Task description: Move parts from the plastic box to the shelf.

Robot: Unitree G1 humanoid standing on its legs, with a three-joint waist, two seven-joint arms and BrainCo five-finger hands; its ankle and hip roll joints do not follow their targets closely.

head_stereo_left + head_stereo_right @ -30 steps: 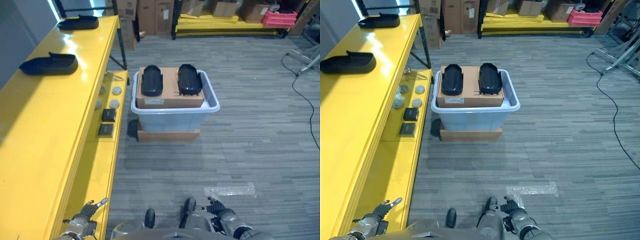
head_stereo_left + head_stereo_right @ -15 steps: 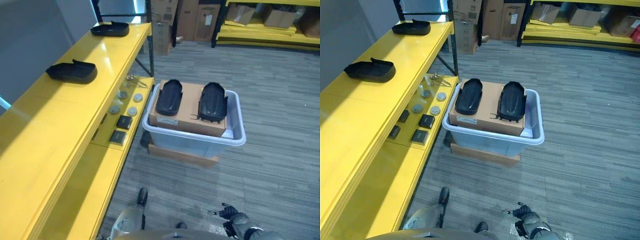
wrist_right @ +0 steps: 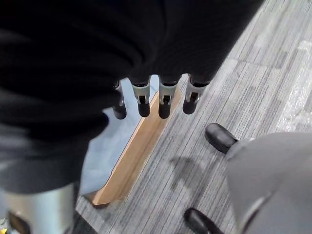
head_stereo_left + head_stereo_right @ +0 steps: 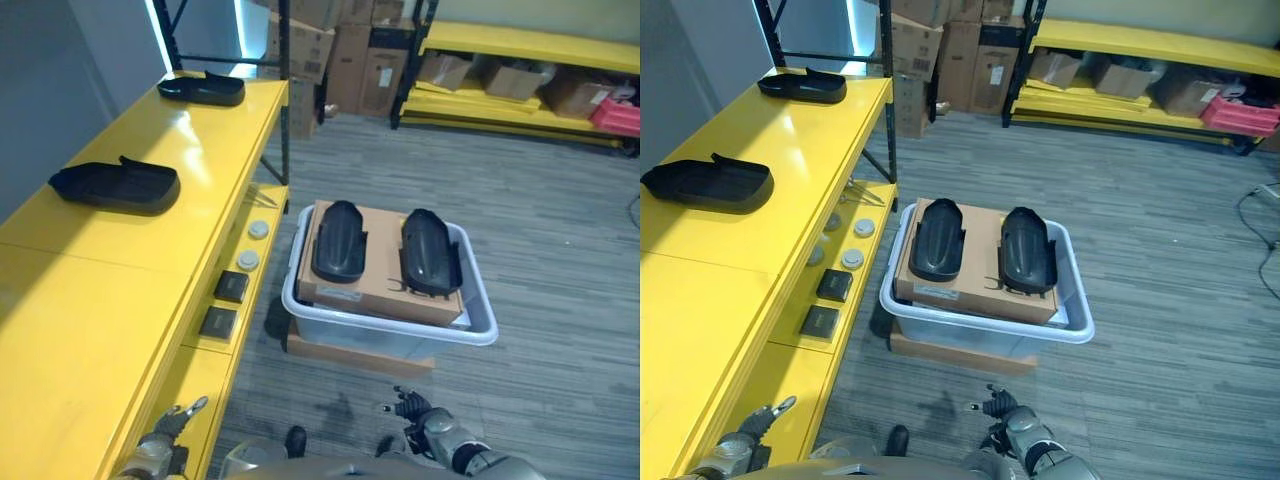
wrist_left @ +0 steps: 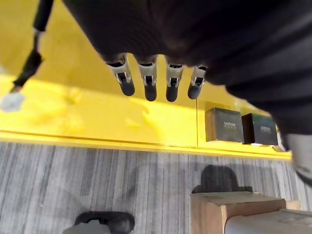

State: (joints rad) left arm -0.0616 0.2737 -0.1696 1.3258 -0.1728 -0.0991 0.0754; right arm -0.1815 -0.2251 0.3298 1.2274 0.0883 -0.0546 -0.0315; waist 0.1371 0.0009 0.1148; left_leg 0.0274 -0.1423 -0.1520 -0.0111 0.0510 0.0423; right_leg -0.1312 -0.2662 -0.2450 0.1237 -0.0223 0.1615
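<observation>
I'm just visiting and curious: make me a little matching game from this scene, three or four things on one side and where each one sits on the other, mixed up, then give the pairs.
Things:
1. cardboard box
2. two black parts
3. two small dark boxes
4. black tray-like part

Places:
A. on the yellow shelf's top surface
B. on top of the cardboard box
C. on the shelf's lower level
D. inside the pale plastic box

Pairs: 1-D, 2-B, 3-C, 4-A
</observation>
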